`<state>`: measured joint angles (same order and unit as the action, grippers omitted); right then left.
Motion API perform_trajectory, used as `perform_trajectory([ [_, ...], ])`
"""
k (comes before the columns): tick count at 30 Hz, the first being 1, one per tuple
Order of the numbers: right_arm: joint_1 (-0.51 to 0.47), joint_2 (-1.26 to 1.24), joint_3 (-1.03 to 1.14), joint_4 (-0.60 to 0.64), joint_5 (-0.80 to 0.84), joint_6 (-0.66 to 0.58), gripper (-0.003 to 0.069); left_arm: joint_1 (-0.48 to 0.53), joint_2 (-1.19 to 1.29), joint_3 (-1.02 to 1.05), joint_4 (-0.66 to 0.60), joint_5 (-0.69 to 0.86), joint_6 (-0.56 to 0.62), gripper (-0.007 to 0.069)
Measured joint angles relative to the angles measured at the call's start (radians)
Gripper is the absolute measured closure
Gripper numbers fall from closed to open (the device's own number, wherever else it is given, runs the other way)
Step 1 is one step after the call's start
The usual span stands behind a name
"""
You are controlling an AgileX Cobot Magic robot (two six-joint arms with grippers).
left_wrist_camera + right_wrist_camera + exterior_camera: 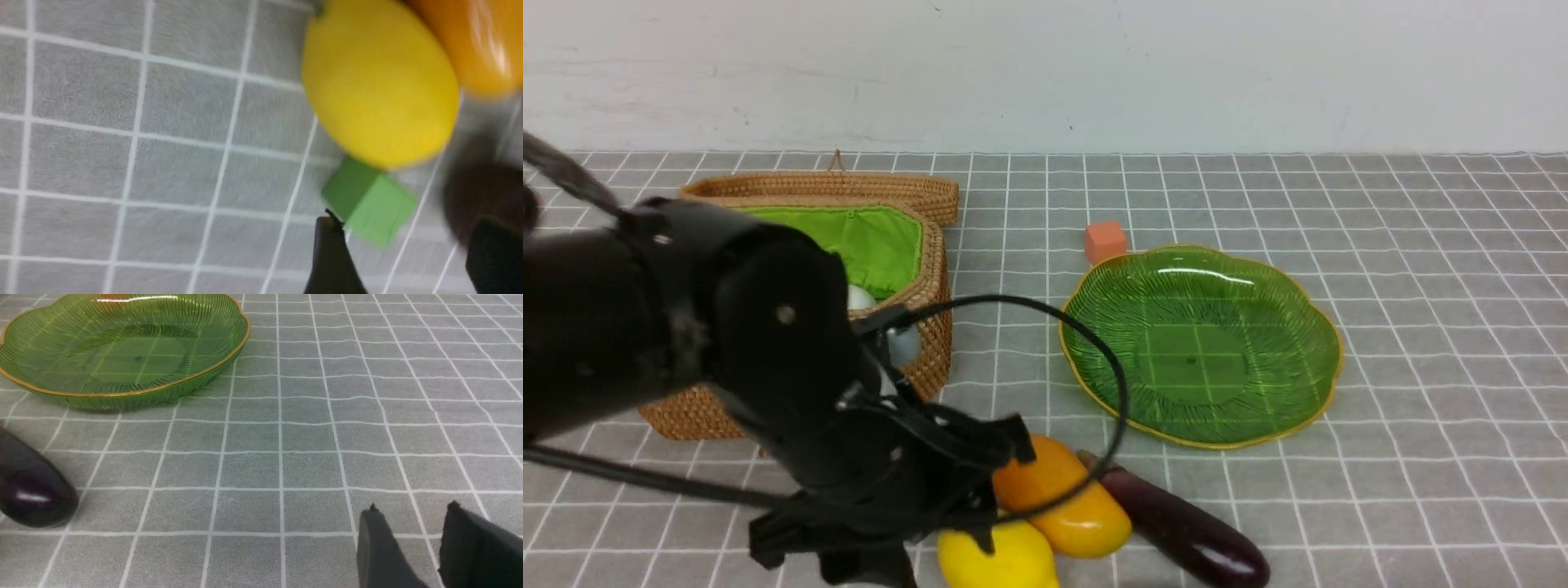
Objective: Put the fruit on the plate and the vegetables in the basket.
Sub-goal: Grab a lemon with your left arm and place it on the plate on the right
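My left arm (768,367) reaches low over the near table and hides part of the basket in the front view. In the left wrist view the left gripper (408,228) is open. A small green cube (369,206) lies just beyond its fingertips, and a blurred dark maroon fruit (474,192) sits by one finger. The lemon (380,81) (996,559) lies against the mango (1062,498), with the eggplant (1184,531) beside them. The green plate (1201,343) holds nothing. A white vegetable (862,298) shows in the basket (931,286). The right gripper (412,506) is open over bare cloth.
An orange cube (1105,241) sits just behind the plate. The basket's lid (849,186) leans behind the basket. A grey checked cloth (1421,286) covers the table, and a white wall stands at the back.
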<state>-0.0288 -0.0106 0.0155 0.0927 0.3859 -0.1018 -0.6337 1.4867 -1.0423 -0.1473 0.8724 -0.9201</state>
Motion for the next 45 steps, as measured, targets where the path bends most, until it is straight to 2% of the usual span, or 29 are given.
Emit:
perform_trajectory([
  [1, 0.000, 0.000, 0.000, 0.000, 0.000, 0.000, 0.0419, -0.001, 0.018, 0.001, 0.034, -0.028, -0.100, 0.0199],
  [3, 0.000, 0.000, 0.000, 0.000, 0.000, 0.000, 0.0419, -0.001, 0.035, 0.001, 0.054, -0.045, -0.172, 0.0195],
  [7, 0.000, 0.000, 0.000, 0.000, 0.000, 0.000, 0.0419, -0.001, 0.070, 0.001, 0.041, -0.063, -0.240, 0.0154],
  [15, 0.000, 0.000, 0.000, 0.000, 0.000, 0.000, 0.0419, -0.001, 0.173, 0.001, -0.017, -0.171, -0.255, 0.0037],
  [23, 0.000, 0.000, 0.000, 0.000, 0.000, 0.000, 0.0419, -0.001, 0.229, -0.004, -0.033, -0.181, -0.254, 0.0070],
  [30, 0.000, 0.000, 0.000, 0.000, 0.000, 0.000, 0.0419, -0.001, 0.207, -0.005, 0.034, -0.126, -0.248, 0.0074],
  [34, 0.000, 0.000, 0.000, 0.000, 0.000, 0.000, 0.0419, -0.001, 0.151, 0.001, 0.079, -0.069, -0.208, 0.0074],
  [38, 0.000, 0.000, 0.000, 0.000, 0.000, 0.000, 0.0419, -0.001, 0.023, -0.039, 0.086, 0.019, -0.056, 0.0074],
  [43, 0.000, 0.000, 0.000, 0.000, 0.000, 0.000, 0.0419, -0.001, -0.011, -0.168, 0.087, 0.104, 0.090, 0.0074],
  [45, 0.000, 0.000, 0.000, 0.000, 0.000, 0.000, 0.0419, -0.001, 0.022, -0.298, 0.097, 0.107, 0.161, 0.0074],
])
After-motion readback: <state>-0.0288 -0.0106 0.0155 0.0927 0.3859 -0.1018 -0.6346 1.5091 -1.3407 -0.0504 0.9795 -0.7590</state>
